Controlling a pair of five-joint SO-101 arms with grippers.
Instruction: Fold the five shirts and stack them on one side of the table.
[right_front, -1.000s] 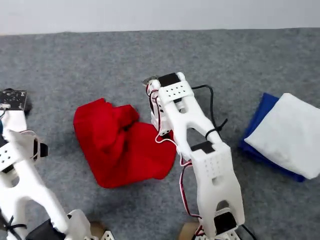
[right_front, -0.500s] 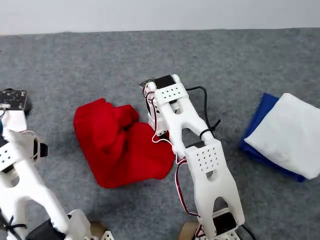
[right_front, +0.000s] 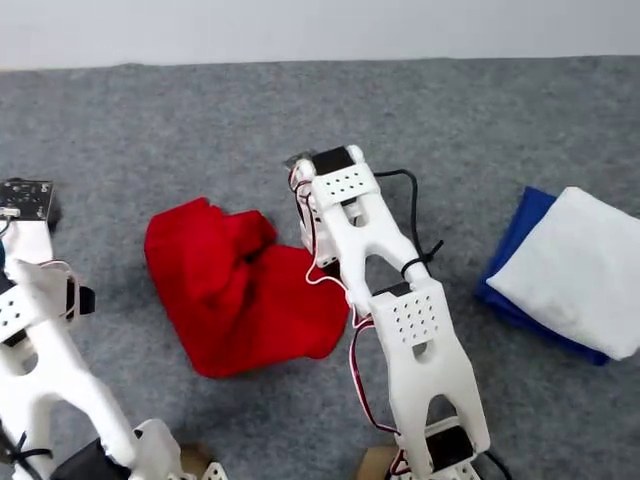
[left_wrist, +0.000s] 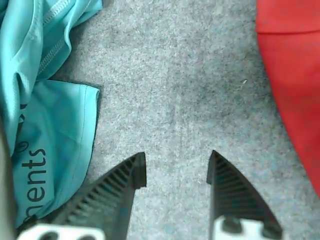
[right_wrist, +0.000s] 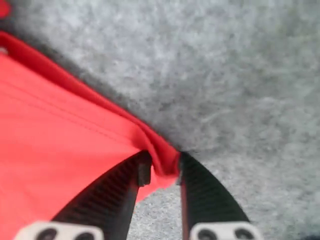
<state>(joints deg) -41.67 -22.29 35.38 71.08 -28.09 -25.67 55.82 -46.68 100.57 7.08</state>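
Pinching an edge of the red shirt (right_wrist: 60, 150), the right fingers (right_wrist: 120, 195) are closed on it, that arm (right_front: 380, 270) stretched forward over the tabletop (right_front: 200, 120). The left fingers (left_wrist: 117, 187) are held apart, empty, above the tabletop between a teal shirt (left_wrist: 50, 135) and the red one.

The crumpled red cloth shirt (right_front: 240, 290) lies mid-table on the grey felt table cover (right_front: 470, 120). On its far side the felt is bare across the whole width. Its right edge is blocked: the white right arm (right_front: 400, 300), with its wires, stretches from the near edge to that side, where the right gripper (right_wrist: 160, 167) pinches a fold of the hem. Right of the arm comes a bare strip, then a folded white cloth (right_front: 580, 270) on a folded blue cloth (right_front: 515, 240). Left of the red shirt, a bare strip runs to the white left arm (right_front: 45, 350) and a small black circuit board (right_front: 25, 198). The left gripper (left_wrist: 175, 167) hangs, fingers spread, over bare felt between a turquoise shirt (left_wrist: 45, 125) and the red one.
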